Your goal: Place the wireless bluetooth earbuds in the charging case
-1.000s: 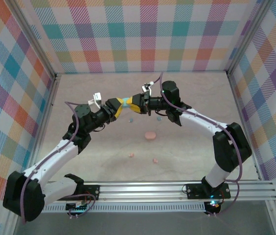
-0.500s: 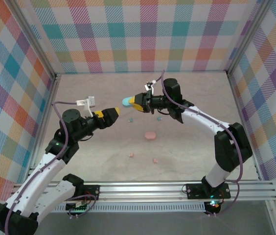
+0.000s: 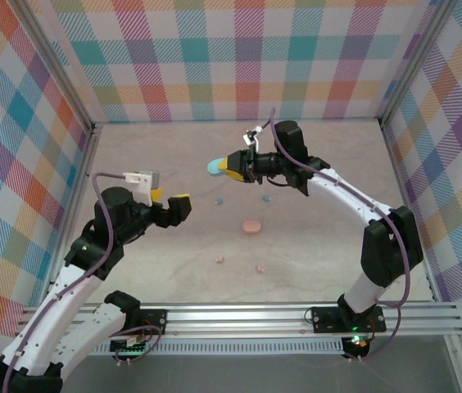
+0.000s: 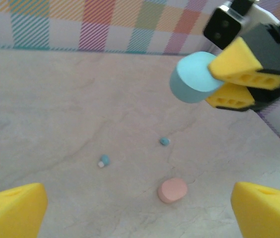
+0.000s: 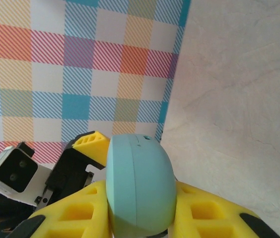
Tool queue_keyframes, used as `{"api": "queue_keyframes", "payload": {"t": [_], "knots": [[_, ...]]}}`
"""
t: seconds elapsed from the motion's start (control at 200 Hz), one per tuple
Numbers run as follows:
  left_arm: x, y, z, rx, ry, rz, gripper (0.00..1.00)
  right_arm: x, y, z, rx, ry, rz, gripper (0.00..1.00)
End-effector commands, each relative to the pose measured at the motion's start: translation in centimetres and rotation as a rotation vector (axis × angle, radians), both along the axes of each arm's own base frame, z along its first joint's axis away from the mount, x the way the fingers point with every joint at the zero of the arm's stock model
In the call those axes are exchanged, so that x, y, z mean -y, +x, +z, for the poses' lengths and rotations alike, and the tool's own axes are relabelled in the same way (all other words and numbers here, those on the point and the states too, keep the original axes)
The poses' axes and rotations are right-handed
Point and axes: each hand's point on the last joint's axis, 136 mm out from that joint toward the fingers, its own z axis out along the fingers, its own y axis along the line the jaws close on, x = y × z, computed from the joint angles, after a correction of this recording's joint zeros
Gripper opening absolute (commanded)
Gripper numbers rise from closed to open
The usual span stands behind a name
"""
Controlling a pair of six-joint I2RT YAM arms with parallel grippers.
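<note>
My right gripper [image 3: 231, 167] is shut on the light blue round charging case [image 3: 215, 168], holding it edge-on above the table; the case [image 5: 140, 188] sits clamped between the yellow fingers [image 5: 75, 213]. The case appears closed. My left gripper [image 3: 174, 205] hangs open and empty to the left of it, apart from the case [image 4: 194, 78]. Two light blue earbuds [image 4: 104, 160] [image 4: 164, 141] lie on the table below. Two pale pink earbuds [image 3: 220, 259] [image 3: 259, 268] lie nearer the arm bases.
A pink round case [image 3: 251, 226] lies on the table between the blue and pink buds, also in the left wrist view [image 4: 172, 190]. Checked walls [image 3: 239, 57] close in the table at the back and on both sides.
The left gripper has opened, let go of the blue case and drawn back to the left and nearer the bases. The right gripper keeps the case, almost unmoved.
</note>
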Motion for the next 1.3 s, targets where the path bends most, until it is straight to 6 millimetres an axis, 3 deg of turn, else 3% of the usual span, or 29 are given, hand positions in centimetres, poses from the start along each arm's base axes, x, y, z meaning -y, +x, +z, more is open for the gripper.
{"api": "queue_keyframes", "payload": {"t": [0.0, 0.38, 0.59, 0.73, 1.045, 1.295], "knots": [[1.9, -0.5, 2.1, 0.219, 0.046, -0.153, 0.92, 1.0, -1.0, 1.7, 0.053, -0.009, 0.025, 0.21], [6.5, -1.3, 1.1, 0.404, 0.125, -0.48, 0.81, 0.9, -2.1, 2.2, -0.014, 0.033, 0.108, 0.21], [7.3, -0.1, 1.5, 0.468, 0.101, -0.485, 0.8, 1.0, -3.0, 2.0, -0.044, 0.046, 0.138, 0.22], [7.4, 0.5, 2.9, 0.544, 0.007, -0.444, 0.79, 0.9, -3.3, 2.4, -0.065, 0.096, 0.148, 0.22], [9.3, 2.2, 2.6, 0.448, -0.05, -0.505, 0.71, 1.0, -3.5, 1.9, -0.086, 0.107, 0.141, 0.22], [8.2, 2.8, 3.0, 0.502, -0.072, -0.416, 0.72, 1.0, -3.6, 2.0, -0.104, 0.125, 0.133, 0.22]]}}
